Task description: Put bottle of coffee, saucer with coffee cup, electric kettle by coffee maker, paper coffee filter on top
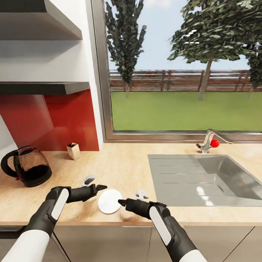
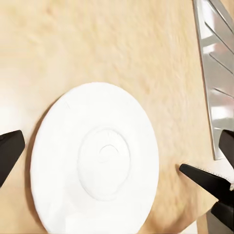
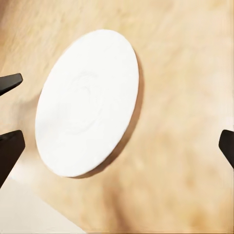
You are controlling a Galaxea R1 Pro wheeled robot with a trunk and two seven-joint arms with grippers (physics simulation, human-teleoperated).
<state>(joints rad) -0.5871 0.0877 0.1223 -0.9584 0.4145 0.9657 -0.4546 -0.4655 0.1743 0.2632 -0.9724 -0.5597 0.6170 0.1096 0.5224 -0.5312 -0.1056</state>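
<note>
The white saucer point(image 1: 108, 201) lies flat on the light wood kitchen countertop point(image 1: 123, 163), near its front edge. My left gripper point(image 1: 96, 185) is open just left of the saucer, and my right gripper point(image 1: 130, 198) is open just right of it. Neither holds anything. The left wrist view has the saucer point(image 2: 95, 163) between that gripper's spread fingertips point(image 2: 9, 151). In the right wrist view the saucer point(image 3: 87, 102) lies off to one side. The glass electric kettle point(image 1: 26, 165) stands at the counter's far left. The dark kitchen shelf point(image 1: 43, 87) hangs above it. Coffee maker, bottle, filter and cup are out of view.
An inset grey sink point(image 1: 207, 178) with a faucet point(image 1: 209, 140) takes up the right half of the counter. A small wooden block point(image 1: 74, 151) stands by the red backsplash point(image 1: 54, 120). A large window point(image 1: 182, 72) is behind.
</note>
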